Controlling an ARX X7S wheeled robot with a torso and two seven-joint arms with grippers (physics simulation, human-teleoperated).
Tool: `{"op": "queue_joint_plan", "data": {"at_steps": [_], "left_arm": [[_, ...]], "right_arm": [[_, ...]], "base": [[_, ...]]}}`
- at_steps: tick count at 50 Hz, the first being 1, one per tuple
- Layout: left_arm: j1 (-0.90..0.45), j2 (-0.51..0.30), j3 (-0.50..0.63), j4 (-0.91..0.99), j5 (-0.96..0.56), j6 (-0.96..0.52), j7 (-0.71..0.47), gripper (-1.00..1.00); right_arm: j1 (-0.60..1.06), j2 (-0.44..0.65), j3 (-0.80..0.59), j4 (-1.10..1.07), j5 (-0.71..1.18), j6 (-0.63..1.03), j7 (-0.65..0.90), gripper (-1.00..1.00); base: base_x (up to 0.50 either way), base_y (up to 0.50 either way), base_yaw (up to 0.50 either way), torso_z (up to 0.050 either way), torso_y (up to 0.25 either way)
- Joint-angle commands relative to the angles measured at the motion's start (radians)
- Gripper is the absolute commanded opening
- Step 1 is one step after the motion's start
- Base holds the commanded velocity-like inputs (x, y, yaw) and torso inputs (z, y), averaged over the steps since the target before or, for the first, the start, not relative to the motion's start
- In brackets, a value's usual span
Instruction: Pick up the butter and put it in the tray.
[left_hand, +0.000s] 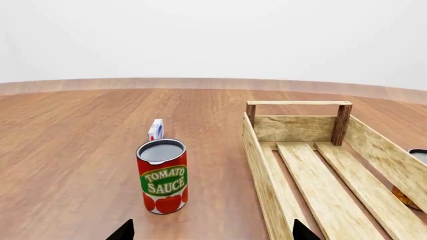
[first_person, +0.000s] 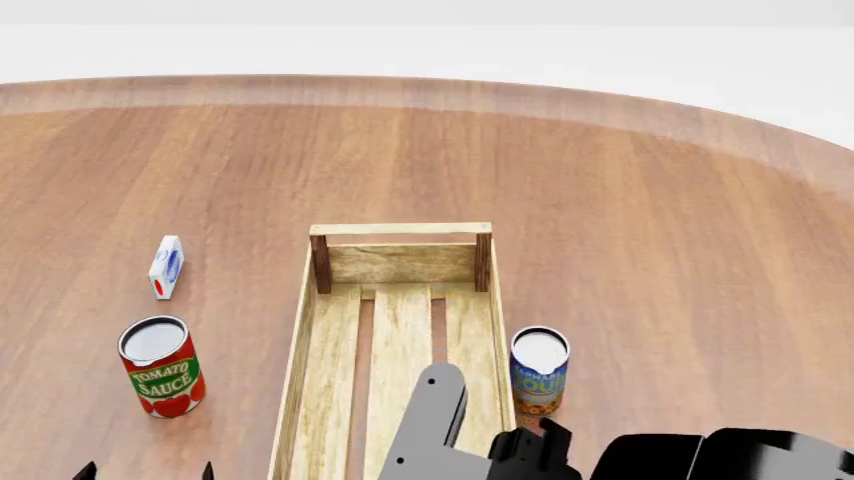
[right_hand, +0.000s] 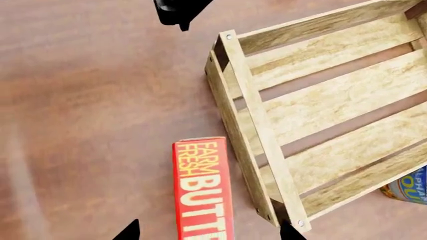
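Observation:
The butter, a red carton with yellow and white lettering, lies flat on the wooden table just outside one end rail of the tray. My right gripper is open above it, its two dark fingertips on either side of the carton without touching it. In the head view the butter is out of frame, below the bottom edge. The pale slatted tray lies lengthwise in the middle of the table and holds nothing. My left gripper is open and holds nothing, low over the table in front of the tomato can.
A tomato sauce can stands left of the tray, with a small white-blue-red carton behind it. A blue-labelled can stands against the tray's right side. A dark robot part shows at the edge of the right wrist view.

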Motion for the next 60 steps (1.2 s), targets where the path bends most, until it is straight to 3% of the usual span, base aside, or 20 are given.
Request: {"op": "queue_joint_plan", "data": {"at_steps": [1,60], "left_arm": [[0.000,-0.004,0.004,0.003,-0.008,-0.003,-0.004,1.00],[-0.001,-0.023,0.029,0.010,-0.034,-0.005,-0.019,1.00]], "right_arm": [[-0.045,0.011,-0.073,0.014,-0.050,-0.058,-0.026,1.00],[-0.189,-0.002,-0.200,0.334,-0.225,-0.342,-0.151,1.00]], "base": [[0.00,0.00,0.00,0.000,0.000],[0.00,0.00,0.00,0.000,0.000]]}}
